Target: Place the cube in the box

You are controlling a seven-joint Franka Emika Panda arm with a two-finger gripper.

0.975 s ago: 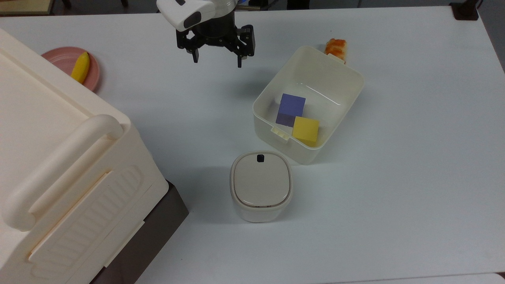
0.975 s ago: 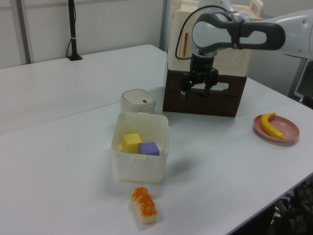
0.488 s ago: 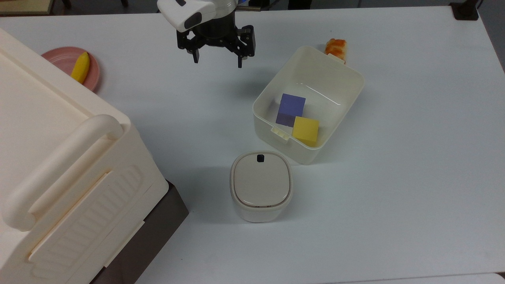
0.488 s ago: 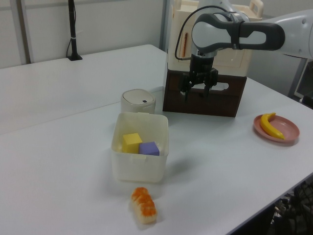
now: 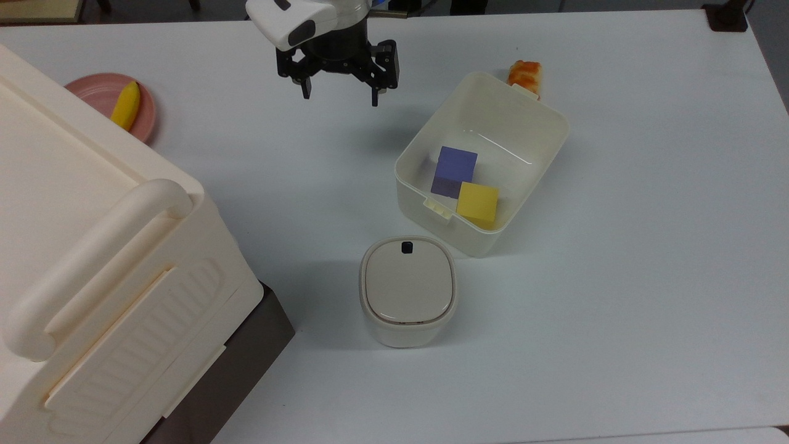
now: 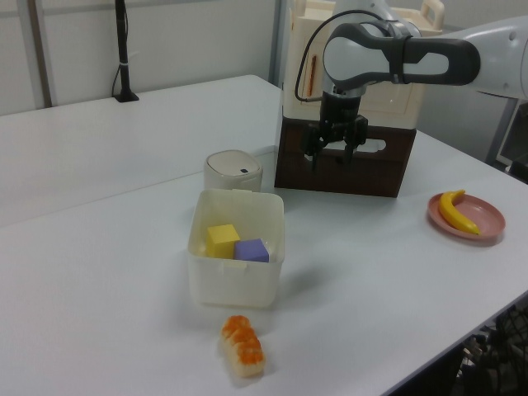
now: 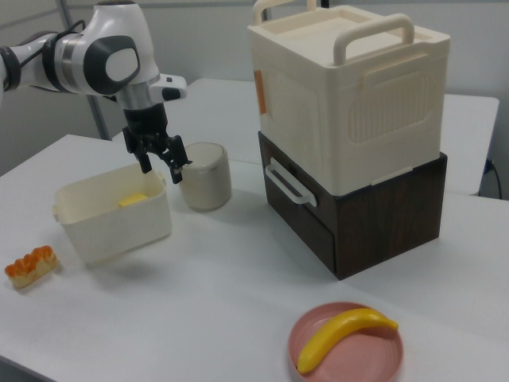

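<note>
Above the white tabletop (image 5: 647, 246), near the top view's upper edge, the black two-finger pincer (image 5: 340, 95) hangs with its fingers spread apart and nothing between them. In the left view the pincer (image 6: 329, 159) shows in front of the dark brown wooden cabinet (image 6: 346, 165); in the right view the pincer (image 7: 162, 169) hangs above the gap between tub and small bin.

To the top view's right of the pincer and lower sits the low cream-white plastic rectangular tub (image 5: 542, 154), open at the top, resting on the tabletop at a slant. Inside it lie two cubes touching each other: a purple cube (image 5: 455, 169) toward the pincer's side and a yellow cube (image 5: 478, 203) against the tub's lower wall in the top view. In the left view the yellow cube (image 6: 223, 240) is at the left and the purple cube (image 6: 252, 250) at the right.

Just beyond the tub's far tab lies an orange-topped white sushi piece (image 5: 524, 73). Near the tub's lower corner stands a small rounded beige bin with a black-dotted lid (image 5: 407, 290). At the top view's left, a large cream plastic crate with a thick handle (image 5: 92, 271) sits on the brown cabinet, and beyond it a pink round plate (image 5: 92, 92) holds a yellow banana (image 5: 126, 105).
</note>
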